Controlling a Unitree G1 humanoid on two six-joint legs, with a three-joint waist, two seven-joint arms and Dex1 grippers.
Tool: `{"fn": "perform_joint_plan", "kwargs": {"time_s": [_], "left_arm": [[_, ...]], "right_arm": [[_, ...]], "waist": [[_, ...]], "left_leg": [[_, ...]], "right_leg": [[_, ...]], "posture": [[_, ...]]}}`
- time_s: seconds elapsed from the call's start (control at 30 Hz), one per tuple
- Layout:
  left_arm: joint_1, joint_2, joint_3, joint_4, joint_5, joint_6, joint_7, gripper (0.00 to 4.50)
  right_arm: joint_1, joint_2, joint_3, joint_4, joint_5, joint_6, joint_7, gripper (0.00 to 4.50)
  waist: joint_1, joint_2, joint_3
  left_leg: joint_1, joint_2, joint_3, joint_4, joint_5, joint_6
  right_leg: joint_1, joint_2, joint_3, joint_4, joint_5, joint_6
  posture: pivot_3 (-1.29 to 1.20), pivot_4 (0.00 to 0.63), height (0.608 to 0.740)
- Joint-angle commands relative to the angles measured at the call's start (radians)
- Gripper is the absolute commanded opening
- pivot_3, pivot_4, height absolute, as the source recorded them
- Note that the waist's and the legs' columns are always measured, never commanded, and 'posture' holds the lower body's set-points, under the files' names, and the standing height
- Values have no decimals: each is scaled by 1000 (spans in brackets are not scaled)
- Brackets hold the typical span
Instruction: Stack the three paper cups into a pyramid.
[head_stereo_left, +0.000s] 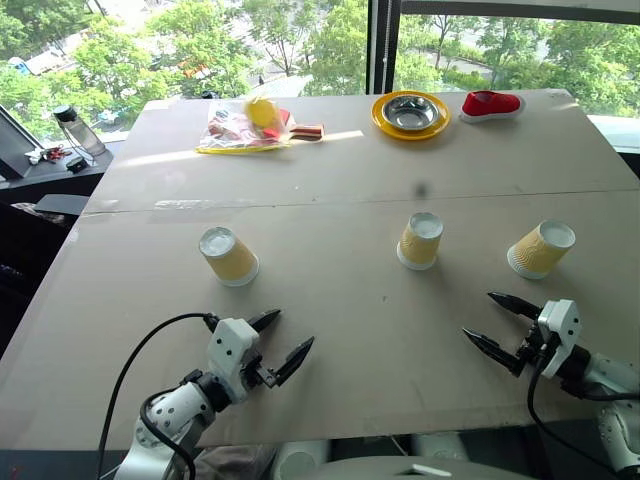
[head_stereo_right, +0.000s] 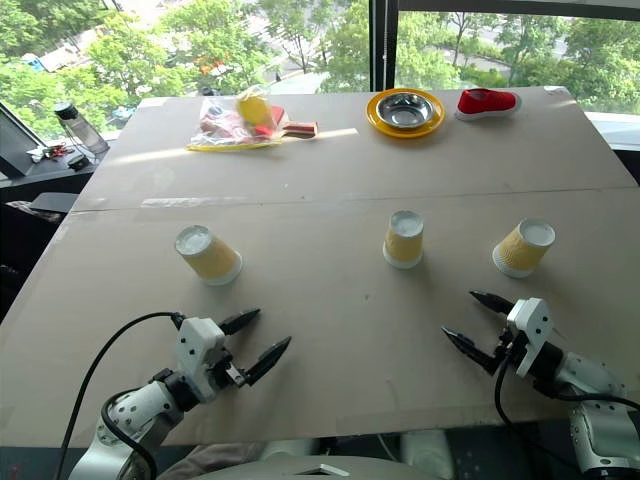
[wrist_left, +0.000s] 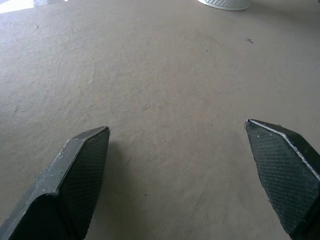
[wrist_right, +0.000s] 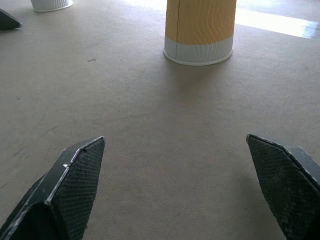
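Note:
Three yellow paper cups stand upside down and apart in a row across the brown table: the left cup, the middle cup and the right cup. No pyramid stands. My left gripper hovers open near the table's front edge, below and right of the left cup, with nothing between its fingers. On the other side, my right gripper is open and empty, just in front of the right cup. In the right wrist view the middle cup stands ahead of the right gripper.
At the far edge sit a yellow plate with a steel bowl, a red shoe and a clear bag of items. A bottle stands on a side surface at the left.

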Motion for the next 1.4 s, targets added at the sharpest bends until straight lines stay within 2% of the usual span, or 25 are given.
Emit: {"fn": "perform_joint_plan", "kwargs": {"time_s": [0.03, 0.13, 0.27, 0.73, 1.03, 1.17, 1.27, 1.4], "left_arm": [[13, -8, 7, 85, 13, -80, -35, 4454], [21, -25, 13, 205, 19, -191, -78, 4454], [23, -31, 15, 258, 17, -256, -101, 4454], [36, -5, 20, 149, -2, -203, -85, 4454], [21, 27, 23, 152, -1, -216, -122, 4454], [-11, 58, 23, 56, -52, -138, -135, 4454], [-97, 112, 31, -99, -115, 12, -111, 4454], [-191, 189, 54, -228, -240, 175, -124, 4454]], "right_arm": [[-14, -3, -13, -22, 5, -18, -4, 4500], [-36, -7, -10, -18, 1, -9, -4, 4500], [-41, -3, -7, -27, -1, -3, -6, 4500], [-41, 7, 15, -66, -3, 20, -29, 4500], [-65, 23, 14, -91, 10, 48, -66, 4500], [-127, 53, 16, -119, 29, 99, -126, 4500], [-224, 86, 51, -116, -2, 152, -199, 4500], [-340, 145, 80, -88, -6, 181, -244, 4500]], "waist": [[0, 0, 0], [-4, 3, -2], [-4, 9, -5], [-5, 10, -6], [-5, 8, -5], [-5, 6, -4], [-2, 0, 1], [-2, 0, 1]], "left_leg": [[0, 0, 0, 0, 0, 0], [1, 0, 1, 0, 0, 0], [2, 0, 2, 0, 0, 0], [2, 0, 1, 0, 0, 0], [2, 0, 1, 0, 0, 0], [2, 0, 1, 0, 0, 0], [2, 0, 0, 1, 0, 0], [0, 0, -1, 4, 0, 0]], "right_leg": [[0, 0, 0, 0, 0, 0], [0, 0, 1, 0, 0, 0], [1, 0, 1, 0, 0, 0], [1, 2, 1, 1, 0, 0], [1, 2, 0, 2, 0, 0], [0, 2, 1, 3, 0, 0], [0, 2, 0, 4, 0, 0], [-2, 1, -1, 10, 0, 0]], "posture": [[0, 150, 740], [0, 150, 740], [0, 150, 740], [0, 150, 740], [0, 150, 740], [0, 150, 740], [0, 150, 740], [0, 150, 740]]}}
